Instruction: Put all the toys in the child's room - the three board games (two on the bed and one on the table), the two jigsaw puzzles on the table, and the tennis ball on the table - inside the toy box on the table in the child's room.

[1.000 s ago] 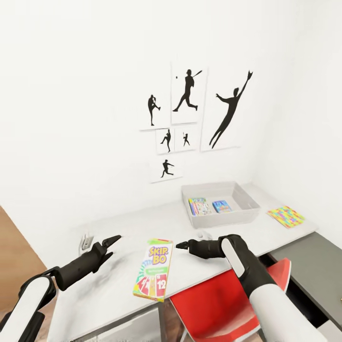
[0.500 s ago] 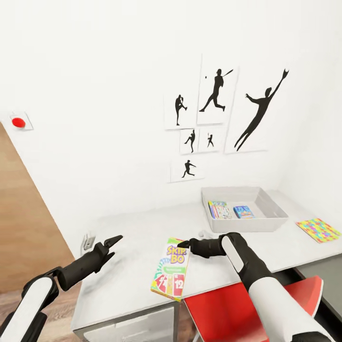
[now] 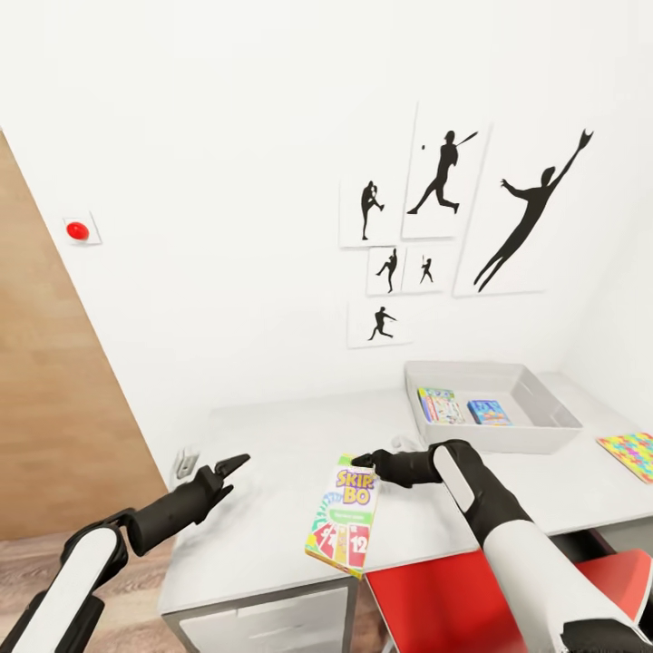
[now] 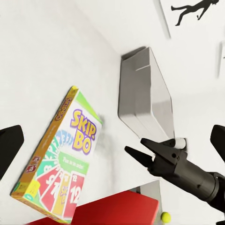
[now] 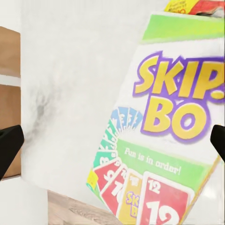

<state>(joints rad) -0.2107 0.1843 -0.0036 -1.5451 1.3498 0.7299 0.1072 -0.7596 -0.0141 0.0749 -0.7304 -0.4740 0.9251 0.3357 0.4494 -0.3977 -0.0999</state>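
Note:
The SKIP-BO board game (image 3: 343,513) lies flat near the table's (image 3: 272,444) front edge, its near end over the rim; it also fills the right wrist view (image 5: 168,122). My right gripper (image 3: 361,460) is open, its tips at the box's far end. My left gripper (image 3: 234,472) hangs open over the table's left part, apart from the box. The grey toy box (image 3: 544,435) stands at the back right with a blue board game (image 3: 489,413) and a colourful flat piece (image 3: 440,405) inside. A jigsaw puzzle (image 3: 630,453) lies right of it. A small yellow-green ball (image 4: 165,216) shows in the left wrist view.
A red chair (image 3: 508,589) stands under the table's front edge below my right arm. A wooden door (image 3: 54,408) is at the left, with a red button (image 3: 77,230) on the wall. Silhouette posters (image 3: 444,181) hang above the table. A small white object (image 3: 401,443) sits behind my right gripper.
The camera has turned left, so the whole scene has slid right. My right gripper has edged closer to the SKIP-BO box's far end. The box has kept its place, but my left gripper has moved left, farther from it.

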